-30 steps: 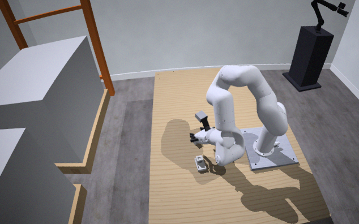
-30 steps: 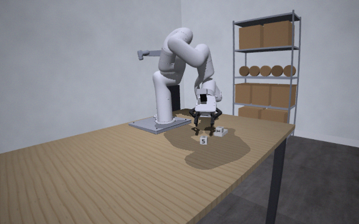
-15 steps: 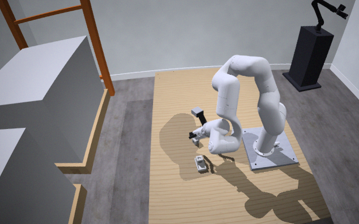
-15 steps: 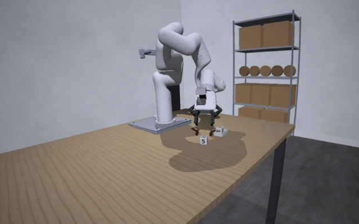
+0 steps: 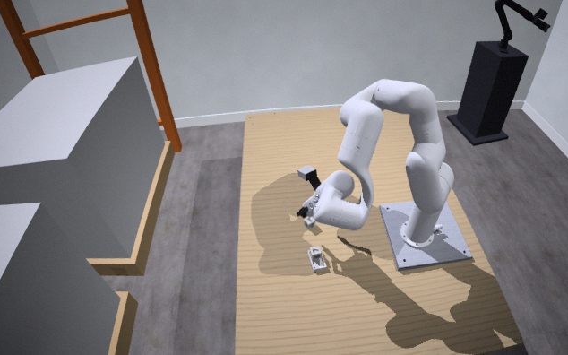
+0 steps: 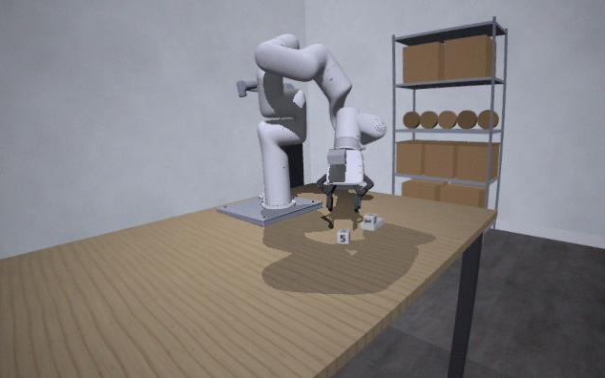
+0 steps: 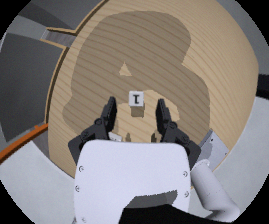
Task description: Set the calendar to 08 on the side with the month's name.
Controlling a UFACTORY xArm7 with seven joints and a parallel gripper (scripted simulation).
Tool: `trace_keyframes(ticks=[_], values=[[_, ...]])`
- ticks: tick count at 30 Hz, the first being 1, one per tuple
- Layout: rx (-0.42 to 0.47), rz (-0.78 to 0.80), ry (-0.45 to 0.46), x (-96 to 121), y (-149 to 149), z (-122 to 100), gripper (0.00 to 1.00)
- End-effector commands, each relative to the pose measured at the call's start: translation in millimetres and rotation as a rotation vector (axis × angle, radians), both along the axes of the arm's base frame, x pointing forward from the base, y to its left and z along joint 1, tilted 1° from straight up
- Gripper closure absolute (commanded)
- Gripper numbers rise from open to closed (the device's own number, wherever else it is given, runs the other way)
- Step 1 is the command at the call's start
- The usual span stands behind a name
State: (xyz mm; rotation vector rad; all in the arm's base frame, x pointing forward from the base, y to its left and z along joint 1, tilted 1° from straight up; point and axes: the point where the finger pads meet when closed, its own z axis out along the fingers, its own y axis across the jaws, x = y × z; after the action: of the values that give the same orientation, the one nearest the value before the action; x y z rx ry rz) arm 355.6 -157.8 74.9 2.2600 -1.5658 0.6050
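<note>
The end effector (image 5: 305, 217) (image 6: 344, 205) (image 7: 136, 104) hovers above the desk (image 5: 273, 309) (image 6: 134, 296) (image 7: 225, 65), its fingers spread around nothing. A loose cube (image 5: 309, 222) (image 6: 343, 237) (image 7: 137, 103) sits on the desk, outside the tray (image 5: 323, 267) (image 6: 373, 225); it reads "5" in the exterior view and an upside-down "1" in the wrist view. Near it, the second cube (image 5: 315, 252) (image 6: 369, 220) occupies one end of the tray, its dark marking too small to read.

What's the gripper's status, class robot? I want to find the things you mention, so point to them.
Gripper (image 5: 305, 217) (image 6: 344, 209) (image 7: 136, 104) open, above table. Loose cube (image 5: 309, 222) (image 6: 343, 237) (image 7: 136, 99) on the tabletop, outside tray (image 5: 323, 267) (image 6: 373, 228). No obstruction seen between fingers and cube.
</note>
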Motion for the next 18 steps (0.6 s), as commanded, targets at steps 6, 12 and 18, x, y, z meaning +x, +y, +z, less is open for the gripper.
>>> trace_keyframes(ticks=[6, 12, 18], values=[[0.073, 0.002, 0.029, 1.7, -0.7, 1.7, 0.29], [0.131, -0.005, 0.062, 1.1, -2.5, 0.7, 0.29], [0.255, -0.004, 0.100, 2.6, -4.0, 2.6, 0.29]])
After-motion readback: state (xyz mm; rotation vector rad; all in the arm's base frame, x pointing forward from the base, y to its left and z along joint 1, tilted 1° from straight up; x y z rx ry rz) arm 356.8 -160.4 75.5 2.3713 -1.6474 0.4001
